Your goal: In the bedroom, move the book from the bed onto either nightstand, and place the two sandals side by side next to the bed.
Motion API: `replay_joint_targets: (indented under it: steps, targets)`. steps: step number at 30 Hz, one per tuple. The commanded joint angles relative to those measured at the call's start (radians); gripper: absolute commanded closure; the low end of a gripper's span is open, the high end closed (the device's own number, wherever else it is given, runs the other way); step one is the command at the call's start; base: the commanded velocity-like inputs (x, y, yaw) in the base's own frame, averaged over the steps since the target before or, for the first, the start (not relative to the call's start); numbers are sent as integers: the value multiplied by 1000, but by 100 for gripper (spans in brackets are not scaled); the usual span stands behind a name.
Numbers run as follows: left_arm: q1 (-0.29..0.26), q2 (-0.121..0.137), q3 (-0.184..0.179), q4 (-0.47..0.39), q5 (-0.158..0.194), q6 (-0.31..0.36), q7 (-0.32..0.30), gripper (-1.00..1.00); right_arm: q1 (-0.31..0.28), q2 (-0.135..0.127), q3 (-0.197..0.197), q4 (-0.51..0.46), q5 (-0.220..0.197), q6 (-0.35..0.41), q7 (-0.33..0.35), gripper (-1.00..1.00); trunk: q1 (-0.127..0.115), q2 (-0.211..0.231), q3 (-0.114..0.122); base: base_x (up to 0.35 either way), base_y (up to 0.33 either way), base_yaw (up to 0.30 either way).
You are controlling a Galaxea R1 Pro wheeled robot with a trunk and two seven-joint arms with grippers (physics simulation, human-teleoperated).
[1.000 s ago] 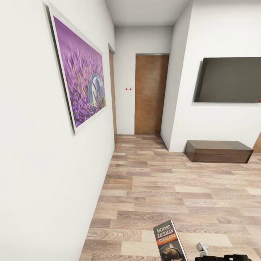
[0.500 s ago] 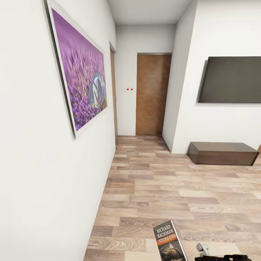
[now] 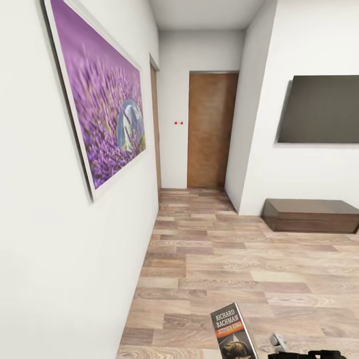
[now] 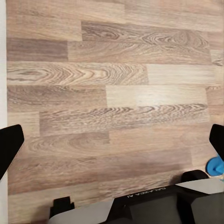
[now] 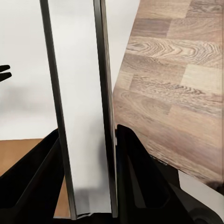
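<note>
The right gripper (image 5: 88,186) clamps the book (image 3: 232,333) upright at 6 o'clock, above the floor (image 3: 224,259). The left gripper (image 4: 112,140) hangs released. Jolts while driving could loosen the thin book.

A home: a wood-plank floor (image 3: 224,259), a framed purple picture (image 3: 99,109), a wall-mounted television (image 3: 321,109), and wooden doors (image 3: 212,129).

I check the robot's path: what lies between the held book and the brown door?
In the head view, bare wooden floor stretches from the book to the door.
</note>
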State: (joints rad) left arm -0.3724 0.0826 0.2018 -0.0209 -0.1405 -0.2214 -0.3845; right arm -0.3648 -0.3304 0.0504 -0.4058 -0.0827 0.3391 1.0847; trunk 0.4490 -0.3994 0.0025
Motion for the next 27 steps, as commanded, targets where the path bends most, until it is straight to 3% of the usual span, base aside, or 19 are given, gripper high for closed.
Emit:
replay_joint_targets:
  steps: [1, 10, 18, 27]
  targets:
    - [0, 0, 8, 1, -10, -4, -2, -100, 0, -1, 5, -1, -11, 9, 0, 100, 1, -1, 0, 329, 0, 0]
    - [0, 0, 9, 1, -10, -4, -2, -100, 0, -1, 5, -1, -11, 9, 3, 100, 1, -1, 0, 303, 0, -44]
    - [0, 0, 10, 1, -10, -4, -2, -100, 0, -1, 5, -1, -11, 9, 3, 100, 1, -1, 0, 39, 0, -224]
    - [0, 0, 9, 1, -10, -4, -2, -100, 0, -1, 5, -1, -11, 9, 3, 100, 1, -1, 0, 65, 0, -24]
